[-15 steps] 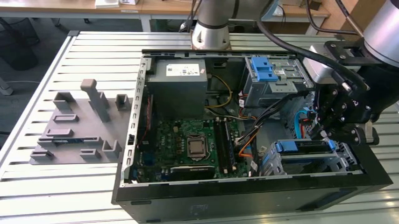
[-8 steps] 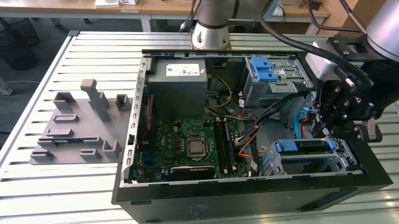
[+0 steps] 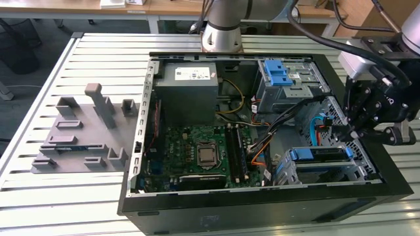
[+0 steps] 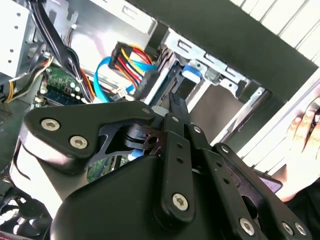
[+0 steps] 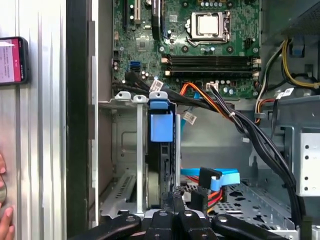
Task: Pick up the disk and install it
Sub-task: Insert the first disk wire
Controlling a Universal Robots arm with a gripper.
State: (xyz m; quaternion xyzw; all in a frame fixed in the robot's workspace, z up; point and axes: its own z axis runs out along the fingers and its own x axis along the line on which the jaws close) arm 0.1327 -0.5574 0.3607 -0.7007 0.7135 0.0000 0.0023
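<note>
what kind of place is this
Probably a robotics lab or assembly test bench: an open computer case lies on a slatted metal table, a grey parts fixture beside it, and desks stand behind.

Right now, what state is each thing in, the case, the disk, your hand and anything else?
Black computer case: open, side panel off, lying flat.
Silver disk in its blue plastic carrier: standing on edge in a slot of the silver metal drive cage.
Hand: close by the disk's end; contact unclear.
Square processor socket: bare, no cooler on it.
Black phone: screen lit.
</note>
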